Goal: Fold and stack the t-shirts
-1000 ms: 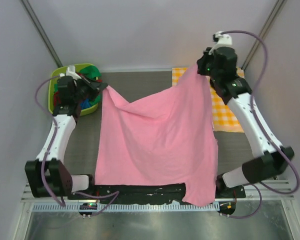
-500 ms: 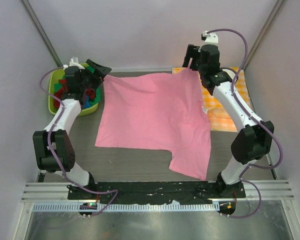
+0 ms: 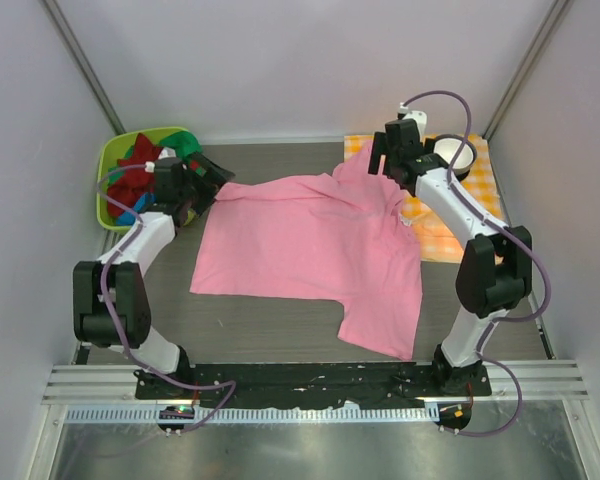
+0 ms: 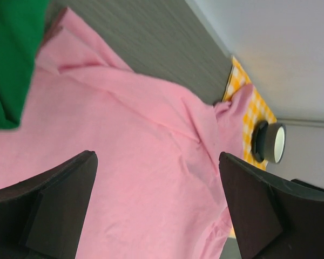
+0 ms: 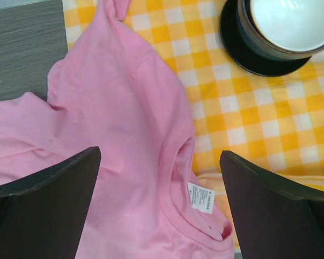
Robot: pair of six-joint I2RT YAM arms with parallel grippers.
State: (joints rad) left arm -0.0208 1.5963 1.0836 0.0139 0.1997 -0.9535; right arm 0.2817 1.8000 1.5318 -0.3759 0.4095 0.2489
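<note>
At the left, we judge the first risk to lie by the green basket [image 3: 104, 170]: a green t-shirt [image 3: 176, 146] spills over its rim close to the pink t-shirt [image 3: 310, 240], so the left gripper [image 3: 208, 172], whose jaws stand wide apart and hold nothing, might pinch both cloths at 1 grab. The far hem looks rumpled there, and a fold made over it would likely trap the creases. At the right, the right gripper [image 3: 380, 150] also gapes with nothing in it, above the collar, which lies over the checked cloth [image 3: 445, 238]; a low pinch could catch that cloth and tug the bowl [image 3: 452, 152]. The pink t-shirt is spread over the middle of the table [image 3: 270, 160], mostly flat, 1 sleeve jutting toward the near right, its white neck label showing.
</note>
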